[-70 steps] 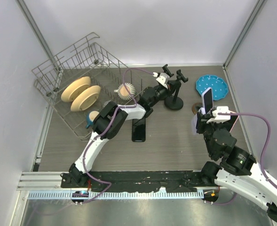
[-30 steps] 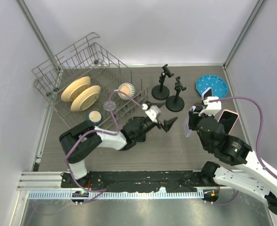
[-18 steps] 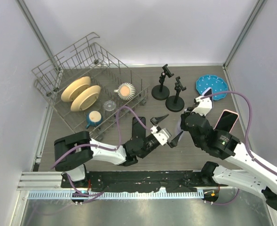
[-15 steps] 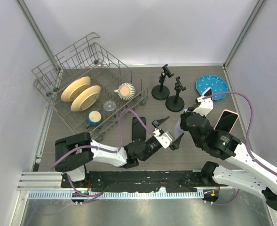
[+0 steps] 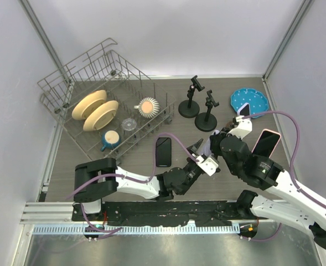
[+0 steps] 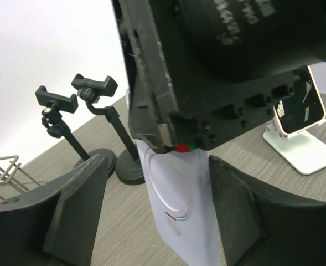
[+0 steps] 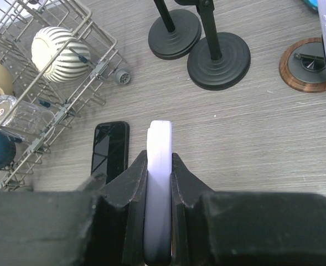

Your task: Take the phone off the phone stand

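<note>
My right gripper [image 7: 159,158] is shut on a white phone [image 7: 159,138], held edge-up above the table. In the left wrist view the same white phone [image 6: 182,210] stands between the two fingers of my left gripper [image 6: 154,205]. That gripper is open, with a gap on each side of the phone. From above, both grippers meet at the white phone [image 5: 213,146] in the table's middle right. A pink phone [image 5: 265,143] leans on a white phone stand [image 6: 301,152] to the right. Another phone [image 5: 243,111] stands upright on a round wooden stand [image 7: 306,72].
Two empty black clamp stands [image 5: 191,100] [image 5: 208,113] stand behind the grippers. A black phone [image 5: 163,151] lies flat to the left. The wire dish rack [image 5: 96,72] with bowls fills the back left. A blue plate [image 5: 250,101] sits at the back right.
My left arm has swung from the clamp stands to the right gripper, and its open fingers now flank the white phone and have narrowed. The right gripper kept its hold, shifting slightly left.
</note>
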You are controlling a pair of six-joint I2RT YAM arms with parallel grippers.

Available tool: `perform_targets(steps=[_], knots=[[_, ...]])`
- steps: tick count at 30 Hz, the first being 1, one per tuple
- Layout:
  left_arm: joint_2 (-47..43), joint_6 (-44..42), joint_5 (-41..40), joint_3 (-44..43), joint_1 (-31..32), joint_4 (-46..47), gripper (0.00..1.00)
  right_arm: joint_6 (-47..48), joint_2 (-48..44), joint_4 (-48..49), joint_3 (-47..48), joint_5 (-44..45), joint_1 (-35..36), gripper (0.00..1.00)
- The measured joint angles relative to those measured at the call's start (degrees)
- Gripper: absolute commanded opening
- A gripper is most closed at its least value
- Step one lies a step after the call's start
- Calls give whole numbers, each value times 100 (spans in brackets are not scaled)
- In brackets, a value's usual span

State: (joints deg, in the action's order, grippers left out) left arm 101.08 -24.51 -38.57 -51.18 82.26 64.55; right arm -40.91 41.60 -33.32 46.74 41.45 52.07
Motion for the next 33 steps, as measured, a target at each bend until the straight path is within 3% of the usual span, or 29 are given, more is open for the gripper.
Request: perform_targets(steps=[5,6,8,9,12,15,21,27,33], knots=[[46,-17,-181,-57,109,-162,42,-114,0,127,-28,-4,0,1],[46,-39,-212,-61,140,-210,32,-146,0,175,-42,-9,0,1],[46,-44,-254,-68,186,-273,22,-170,0,210,-63,-13,0,3],[48,-79,-293,-68,214,-299,12,-212,0,238,-72,-15,0,6],[50,-85,-455,-85,269,-308,0,-365,0,313,-96,-9,-4,25],[44,-98,-579,-107,289,-317,0,-444,0,387,-114,33,-7,48],[-142,365,-708,76,254,-949,0,-232,-44,376,-155,35,-4,70],[-863,1749,-275,459,83,-2170,0,81,-407,516,-153,92,0,79],[-1777,3591,544,745,-643,-3220,0,734,-940,546,-151,142,0,79]])
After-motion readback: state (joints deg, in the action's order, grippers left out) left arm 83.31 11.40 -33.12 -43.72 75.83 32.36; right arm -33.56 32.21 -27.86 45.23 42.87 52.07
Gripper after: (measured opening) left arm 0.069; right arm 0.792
